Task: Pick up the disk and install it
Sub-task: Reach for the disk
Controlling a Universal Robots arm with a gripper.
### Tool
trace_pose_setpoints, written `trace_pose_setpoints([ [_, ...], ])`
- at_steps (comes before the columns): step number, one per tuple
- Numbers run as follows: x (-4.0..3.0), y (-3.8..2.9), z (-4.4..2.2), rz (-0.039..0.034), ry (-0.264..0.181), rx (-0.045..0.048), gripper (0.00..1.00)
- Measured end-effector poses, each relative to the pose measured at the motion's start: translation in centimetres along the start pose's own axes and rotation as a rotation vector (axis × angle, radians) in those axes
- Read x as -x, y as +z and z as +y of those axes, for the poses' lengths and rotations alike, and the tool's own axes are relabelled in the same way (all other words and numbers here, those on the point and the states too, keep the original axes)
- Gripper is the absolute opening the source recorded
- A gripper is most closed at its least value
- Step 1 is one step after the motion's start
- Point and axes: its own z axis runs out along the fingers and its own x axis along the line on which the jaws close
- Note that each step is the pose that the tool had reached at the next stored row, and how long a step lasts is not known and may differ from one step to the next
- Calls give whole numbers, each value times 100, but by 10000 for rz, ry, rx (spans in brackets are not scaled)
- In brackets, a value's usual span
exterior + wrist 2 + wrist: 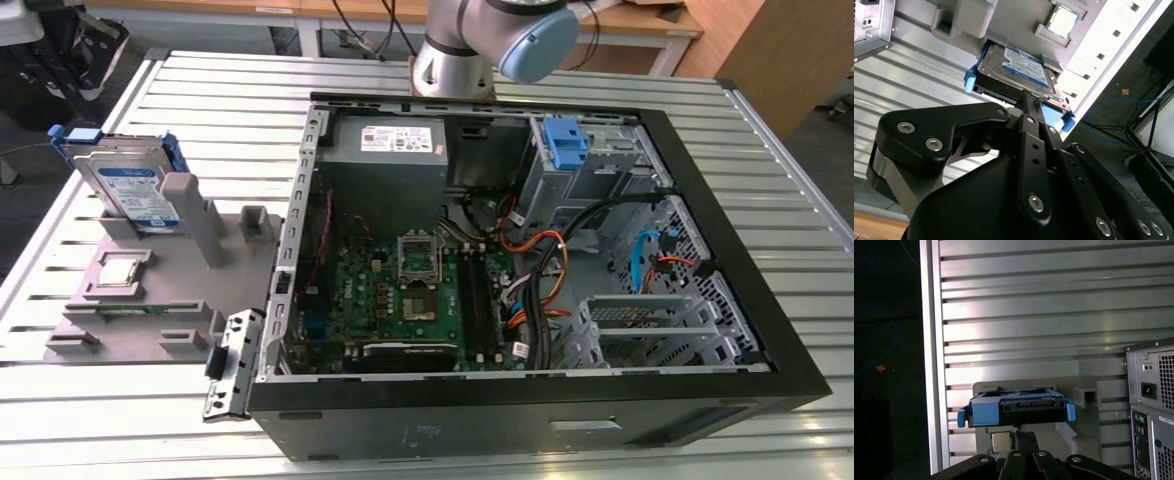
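Finding the disk standing at nine o'clock of the case in the exterior view; catching the claw pressed together in both wrist views.

Silver-grey arm, pale blue joint cap, matte black gripper linkage, seemingly silver screw heads

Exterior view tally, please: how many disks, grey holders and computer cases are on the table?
Disk: 1
Grey holder: 1
Computer case: 1
Total: 3
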Motion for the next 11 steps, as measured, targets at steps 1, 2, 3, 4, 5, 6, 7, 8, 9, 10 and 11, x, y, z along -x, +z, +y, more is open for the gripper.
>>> trace_pose_setpoints([
  [1, 0, 0, 0, 6, 1, -1, 11],
  [2, 0, 0, 0, 11, 1, -1, 11],
  [3, 0, -1, -1, 16, 0, -3, 11],
  [4, 1, -1, 0, 19, 1, -3, 11],
  [5, 1, -1, 0, 21, 1, -3, 11],
  [6, 0, 2, 0, 21, -2, 0, 11],
  [7, -2, 9, -1, 19, -8, 6, 11],
  [8, -5, 19, -1, 17, -16, 8, 11],
  [9, -6, 30, 0, 17, -32, 9, 11],
  [10, -6, 43, 1, 14, -72, 11, 11],
  [11, -6, 55, 2, 14, -131, 10, 11],
])
